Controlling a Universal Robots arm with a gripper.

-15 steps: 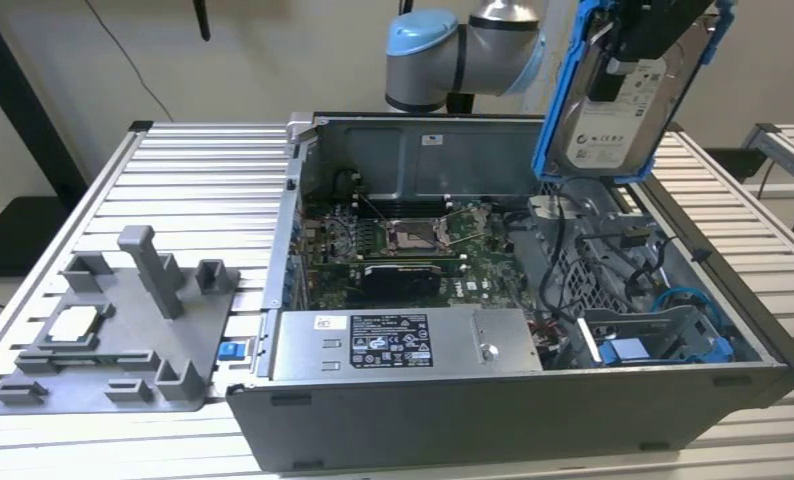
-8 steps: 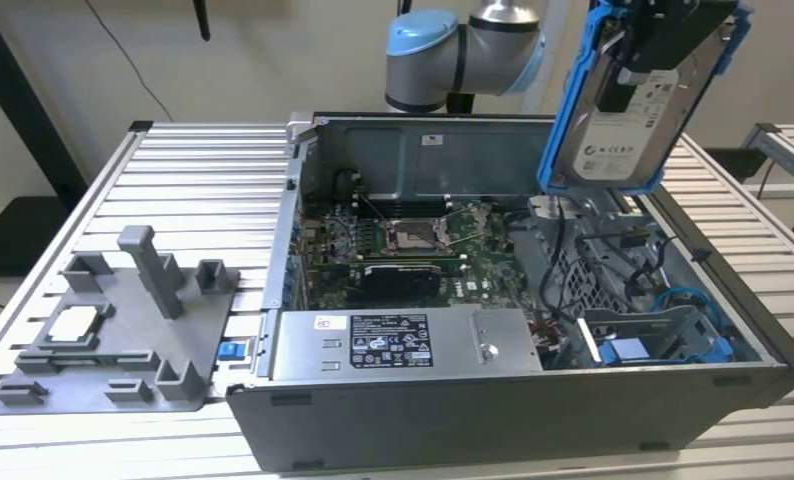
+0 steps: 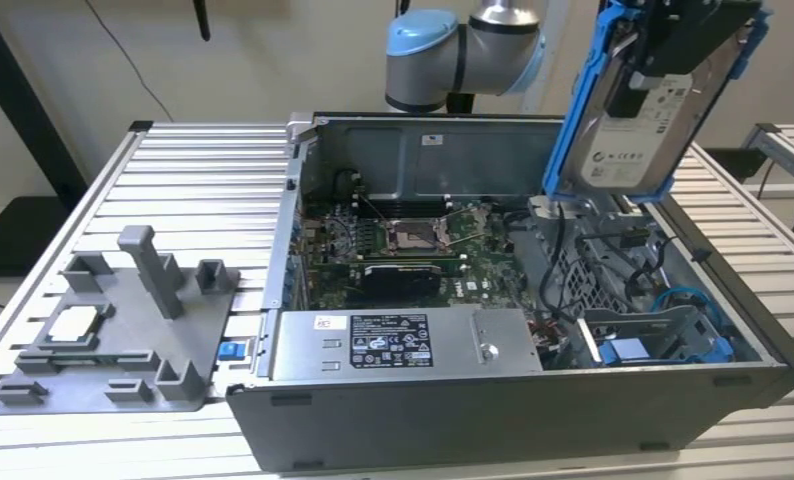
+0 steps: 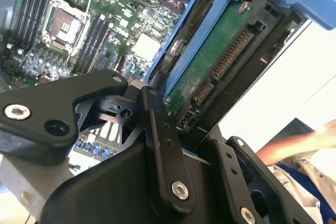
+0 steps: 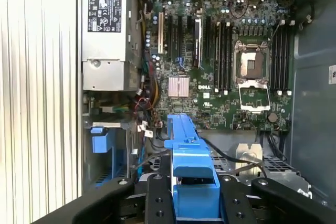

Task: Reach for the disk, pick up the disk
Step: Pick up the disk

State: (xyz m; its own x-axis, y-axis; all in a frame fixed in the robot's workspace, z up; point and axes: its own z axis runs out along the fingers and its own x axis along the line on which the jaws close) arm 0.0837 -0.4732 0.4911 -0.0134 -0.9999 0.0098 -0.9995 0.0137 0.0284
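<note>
Disk (image 3: 627, 130) is lifted clear of the open computer case (image 3: 504, 400), held tilted above the case's corner at about 1 o'clock in the exterior view. Gripper (image 3: 677, 50) has its fingers (image 4: 157, 145) clenched on the disk's blue bracket; the exact contact faces appear partly hidden by the black linkage. In the second wrist view the disk's green underside and connector face the camera. In the first wrist view the bracket stands between the linkage arms, above the motherboard (image 5: 220, 61). Grey fixture plate (image 3: 117, 330) lies on the bench (image 3: 197, 170) at 9 o'clock of the case.
</note>
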